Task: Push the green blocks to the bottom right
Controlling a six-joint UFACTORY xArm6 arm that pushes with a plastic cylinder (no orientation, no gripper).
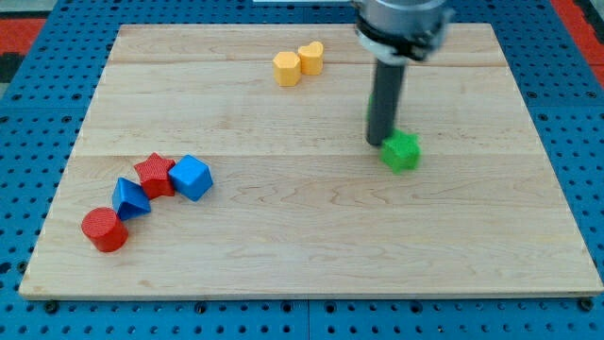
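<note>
Green block [402, 151] rests right of centre on the pale wooden worktop [302, 236], touching the tip [379, 143]; blue perforated panel [28, 142] surrounds the worktop. No hand fitted.

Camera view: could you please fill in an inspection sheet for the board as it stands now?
Surface: pale wooden board, flat, on a blue perforated base.
Job's things: one green block right of centre; a second green one may be behind the rod, cannot tell.
Clutter: two yellow blocks touching near the view's top; red cylinder, blue block, red block and blue cube clustered at the view's left.
Grippers: none; my tip sits against the green block's upper left.
Cables: nothing seen.
Surroundings: red patches at top corners.
</note>
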